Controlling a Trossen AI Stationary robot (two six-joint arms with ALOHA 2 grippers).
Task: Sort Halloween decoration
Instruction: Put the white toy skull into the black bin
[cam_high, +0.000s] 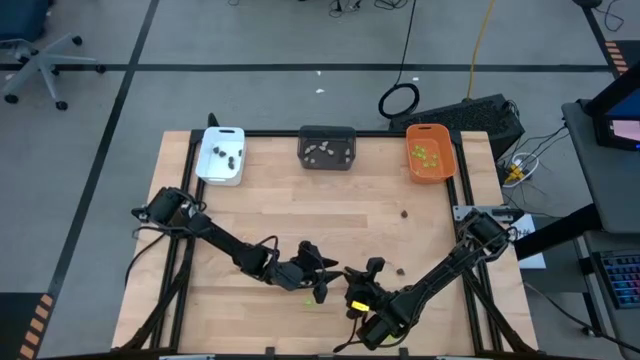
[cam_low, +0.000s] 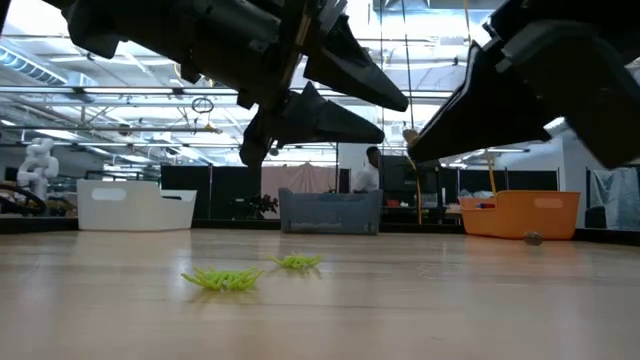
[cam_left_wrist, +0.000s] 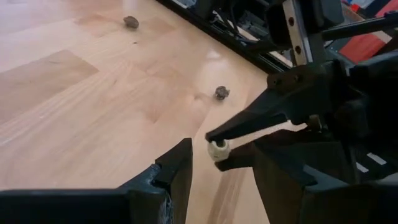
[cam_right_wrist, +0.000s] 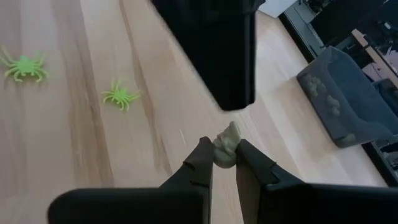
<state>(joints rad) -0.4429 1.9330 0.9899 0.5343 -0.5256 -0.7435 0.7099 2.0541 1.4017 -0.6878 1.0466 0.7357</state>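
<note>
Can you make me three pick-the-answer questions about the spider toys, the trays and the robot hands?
1. Where are the green spiders?
A on the table
B in the white tray
C in a gripper

2. What colour is the tray with the green pieces in it?
A white
B orange
C dark grey

3. What is the right gripper doing?
A open and empty
B pinching a pale piece
C holding a spider

Answers: 1 A, both spiders lie on the wooden table. 2 B, the green bits sit in the orange tray. 3 B, its fingers clamp the pale piece.
</note>
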